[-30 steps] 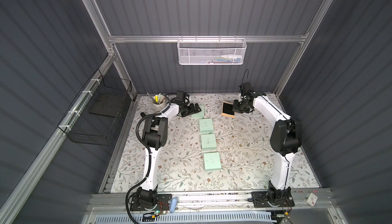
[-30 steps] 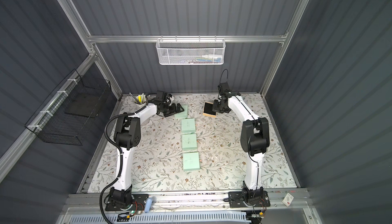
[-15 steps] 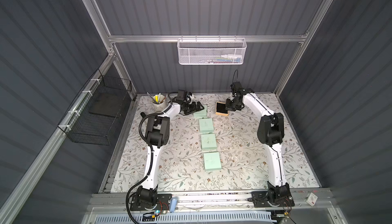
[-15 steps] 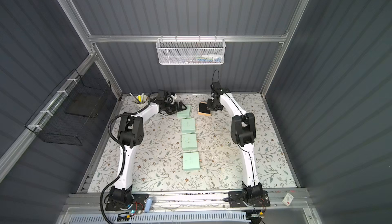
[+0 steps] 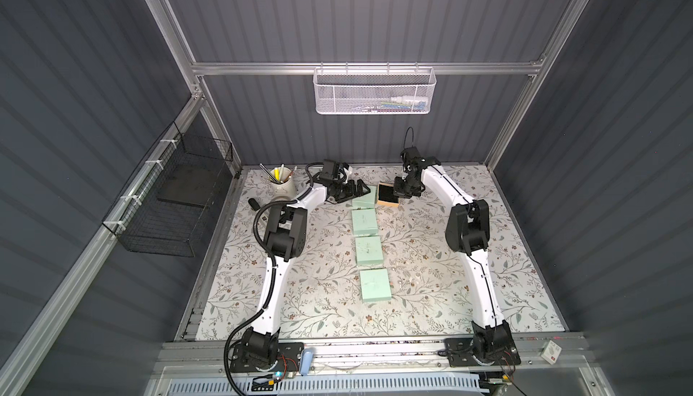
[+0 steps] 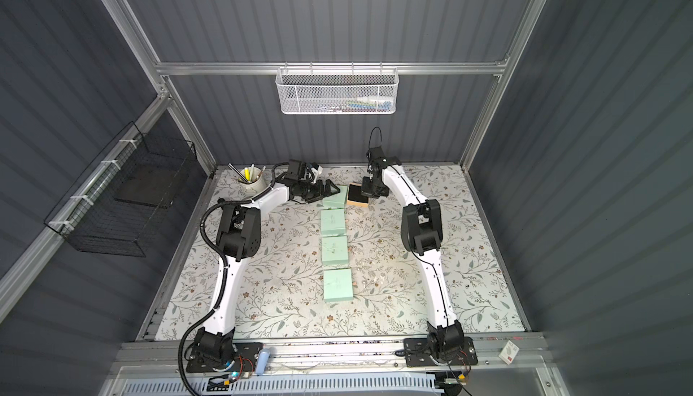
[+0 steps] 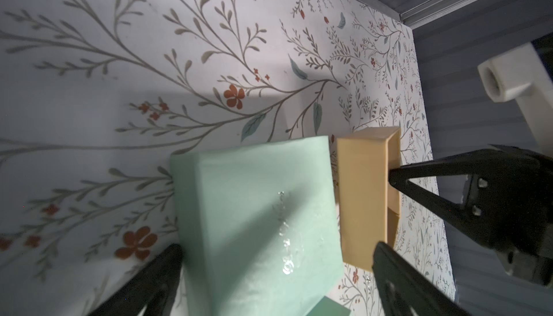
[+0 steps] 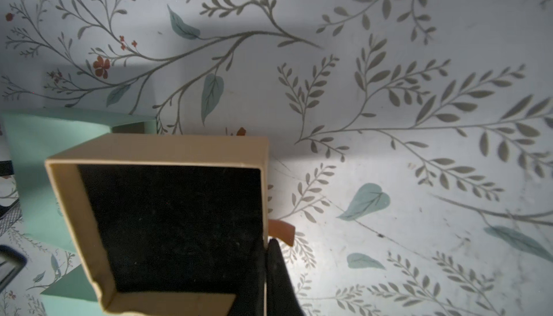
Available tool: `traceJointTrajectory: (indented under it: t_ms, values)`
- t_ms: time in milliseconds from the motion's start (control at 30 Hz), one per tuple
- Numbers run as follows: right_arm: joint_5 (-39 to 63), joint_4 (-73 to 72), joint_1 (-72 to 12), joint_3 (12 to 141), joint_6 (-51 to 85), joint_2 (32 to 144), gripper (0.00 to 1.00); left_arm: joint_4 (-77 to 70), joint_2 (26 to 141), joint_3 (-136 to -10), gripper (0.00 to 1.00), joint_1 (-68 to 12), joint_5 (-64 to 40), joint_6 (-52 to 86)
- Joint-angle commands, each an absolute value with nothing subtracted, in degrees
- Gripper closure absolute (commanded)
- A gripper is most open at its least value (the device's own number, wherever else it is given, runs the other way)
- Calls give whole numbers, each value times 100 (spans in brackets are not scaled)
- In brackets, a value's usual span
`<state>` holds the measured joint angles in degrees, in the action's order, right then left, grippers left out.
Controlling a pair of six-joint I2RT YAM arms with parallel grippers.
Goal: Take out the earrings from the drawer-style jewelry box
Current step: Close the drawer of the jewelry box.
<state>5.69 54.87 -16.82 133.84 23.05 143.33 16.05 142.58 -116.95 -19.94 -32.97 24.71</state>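
metal rail point(image 5: 375, 353) ran along the near edge, with a small white card point(image 5: 551, 351) on it whose red marks were too small to read. beyond it a row of square, flat-lidded mint-green boxes point(image 5: 368, 251) lay on the matte table cover point(image 5: 431, 270) printed with grey sprigs, teal leaves and rust flowers. at the far end of the row sat the jewelry box point(image 7: 254, 197), a smooth mint sleeve with silvery foil lettering point(image 7: 284, 239) that was too glary to read. the left gripper point(image 7: 275, 248) had its black tapered jaws wide apart, one on each side of that sleeve. just beside it stood the drawer point(image 8: 167, 150), plain tan card lined with fuzzy black velvet point(image 8: 173, 224), outside the sleeve. the right gripper point(image 8: 273, 244) had its jaws together at the drawer's wall, next to an orange ribbon tab point(image 8: 281, 229); whether it pinched anything could not be told. the earrings were too small to make out in any view. farther back stood a white cup of pens point(image 5: 282, 188), and a white mesh basket point(image 5: 375, 92) hung on the ribbed grey wall.
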Motion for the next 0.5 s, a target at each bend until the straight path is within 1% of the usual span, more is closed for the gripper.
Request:
traceJointTrajectory:
  t_ms: [0, 133, 467]
  values:
    - [422, 5652, -1701, 13509, 2485, 14423, 100, 1394, 14322, -11707, 0, -2030, -3437, 2652]
    - [386, 5756, -1696, 13557, 2590, 14508, 100, 1294, 14345, -11709, 1, -2074, -3569, 2720]
    - [-66, 5864, -1666, 13298, 2738, 14459, 100, 1166, 14351, -11566, 1, -2127, -3633, 2760]
